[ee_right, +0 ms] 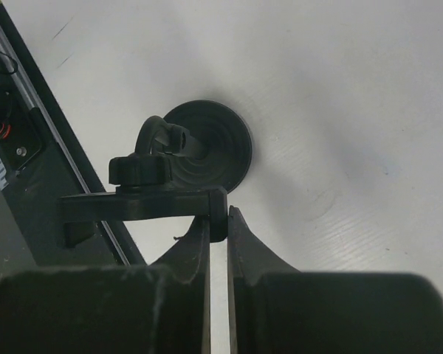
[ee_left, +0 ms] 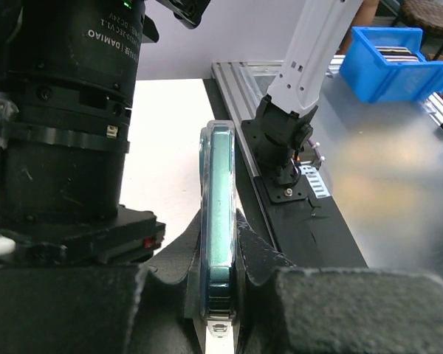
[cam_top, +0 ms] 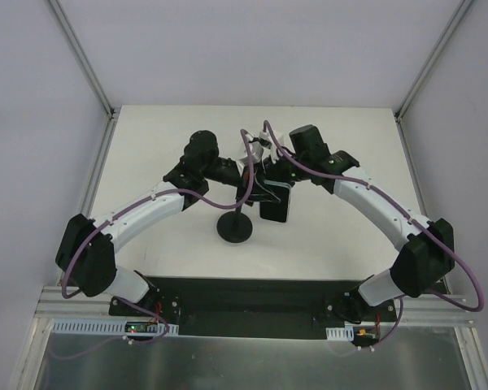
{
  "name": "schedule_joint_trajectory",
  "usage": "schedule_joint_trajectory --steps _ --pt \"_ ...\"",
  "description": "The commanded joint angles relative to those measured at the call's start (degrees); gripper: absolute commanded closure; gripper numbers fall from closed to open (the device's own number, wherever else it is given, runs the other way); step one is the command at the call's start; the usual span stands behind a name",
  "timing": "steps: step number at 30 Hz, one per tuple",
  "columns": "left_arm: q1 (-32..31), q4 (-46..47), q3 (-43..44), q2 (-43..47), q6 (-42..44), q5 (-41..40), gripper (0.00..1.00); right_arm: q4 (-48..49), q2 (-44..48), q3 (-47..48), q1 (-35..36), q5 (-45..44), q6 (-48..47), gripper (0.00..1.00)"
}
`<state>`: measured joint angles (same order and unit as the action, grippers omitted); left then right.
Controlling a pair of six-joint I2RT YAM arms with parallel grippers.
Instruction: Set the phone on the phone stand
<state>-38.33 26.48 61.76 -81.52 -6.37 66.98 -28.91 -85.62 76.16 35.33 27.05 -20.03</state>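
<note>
On the bench (cam_top: 350, 154), the phone stand (ee_right: 210, 147) is steadied by the right claw (ee_right: 218, 232), clenched on its holder (ee_right: 140, 206). At 2 o'clock of the stand, the phone (ee_left: 220, 192) is grasped edge-on by the left claw (ee_left: 220, 254). It should be lowered squarely and released only once seated. Counted: one phone, one stand, two claws.

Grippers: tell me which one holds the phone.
The left gripper: it clamps the phone edge-on between its fingers. The right gripper pinches the stand by its holder, with no phone in it.
</note>
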Motion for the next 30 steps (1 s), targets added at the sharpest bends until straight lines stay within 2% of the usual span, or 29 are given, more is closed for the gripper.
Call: schedule_joint_trajectory --steps 1,7,19,25,29,30 --pt "-0.52 4.73 6.52 -2.06 3.99 7.55 1.00 1.75 2.65 1.63 -0.79 8.81 -2.38 0.99" --pt "-0.43 -14.49 13.73 -6.10 18.05 8.69 1.00 0.52 2.57 2.15 -1.14 10.66 -4.05 0.99" --pt "2.55 -18.31 12.78 -7.08 21.14 11.33 1.00 -0.98 1.86 2.50 -2.37 11.63 -4.75 0.99" --pt "3.43 -19.53 8.30 -2.44 20.79 4.66 1.00 -0.63 2.39 2.33 -2.55 7.41 -3.44 0.99" --pt "3.43 -20.76 3.56 3.10 19.65 -4.38 1.00 2.00 3.88 0.84 -2.55 3.11 -0.19 0.99" --pt "3.43 -21.29 1.37 5.73 19.29 -9.19 1.00 2.62 4.15 0.57 -2.46 1.71 1.38 0.99"
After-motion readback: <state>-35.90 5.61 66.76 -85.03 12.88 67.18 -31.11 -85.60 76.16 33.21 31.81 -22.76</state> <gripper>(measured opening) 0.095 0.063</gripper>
